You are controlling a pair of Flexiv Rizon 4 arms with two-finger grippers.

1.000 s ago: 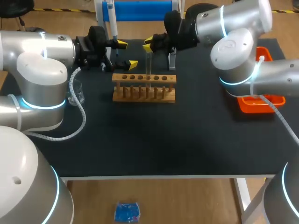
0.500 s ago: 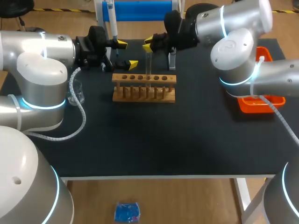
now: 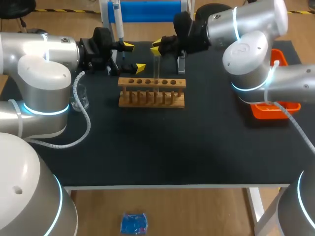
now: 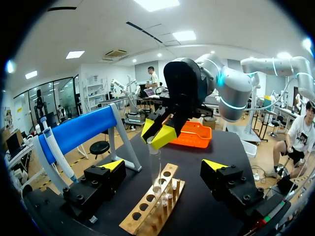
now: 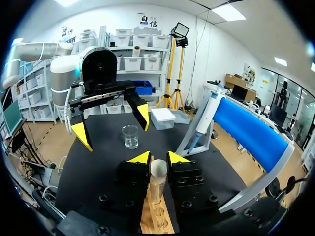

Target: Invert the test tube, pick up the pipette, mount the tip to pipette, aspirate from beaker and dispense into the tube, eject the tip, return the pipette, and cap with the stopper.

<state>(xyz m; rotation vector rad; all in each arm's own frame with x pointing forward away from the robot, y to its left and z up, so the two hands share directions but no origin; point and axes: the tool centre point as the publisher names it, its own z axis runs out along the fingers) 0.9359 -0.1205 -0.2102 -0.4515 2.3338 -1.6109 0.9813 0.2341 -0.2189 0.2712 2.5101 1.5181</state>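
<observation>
A clear test tube (image 3: 156,66) stands upright with its lower end at a hole of the wooden rack (image 3: 151,92). My right gripper (image 3: 156,47) is shut on the tube's top. In the right wrist view the tube (image 5: 157,178) sits between the yellow tips of the right gripper (image 5: 158,158). My left gripper (image 3: 133,57) is open just left of the tube, its fingers wide apart. From the left wrist, the tube (image 4: 156,169) is ahead of the left gripper (image 4: 163,166). The pipette (image 3: 118,22) hangs on the blue stand at the back. The glass beaker (image 3: 80,97) stands at the left.
An orange tray (image 3: 275,109) lies at the table's right edge under my right arm. A leg of the blue stand is behind the rack. A white box (image 5: 162,118) rests beyond the beaker (image 5: 130,136) in the right wrist view.
</observation>
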